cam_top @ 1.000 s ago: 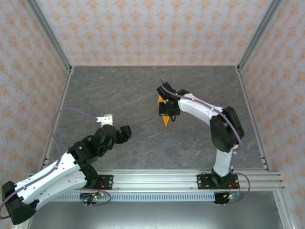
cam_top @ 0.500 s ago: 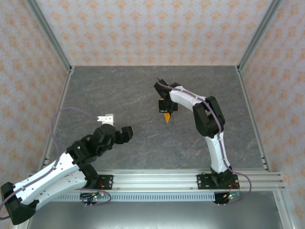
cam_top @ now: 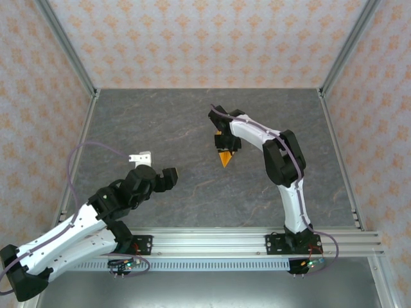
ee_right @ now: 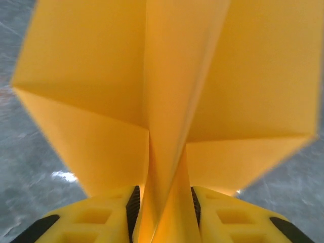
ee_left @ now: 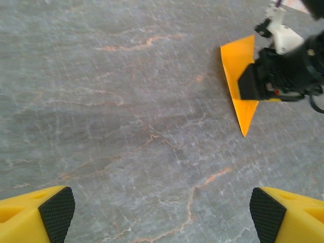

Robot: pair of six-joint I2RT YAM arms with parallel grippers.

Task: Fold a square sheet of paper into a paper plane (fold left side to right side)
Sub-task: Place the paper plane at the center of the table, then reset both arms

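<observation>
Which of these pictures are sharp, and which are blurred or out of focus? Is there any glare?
Right wrist view: the paper plane sits very near the lens, its edges soft, the table behind out of focus, one small glare spot at lower left. Left wrist view: table veins fairly sharp, the right gripper slightly blurred. Top external view: sharp, evenly lit, only faint shadows.
</observation>
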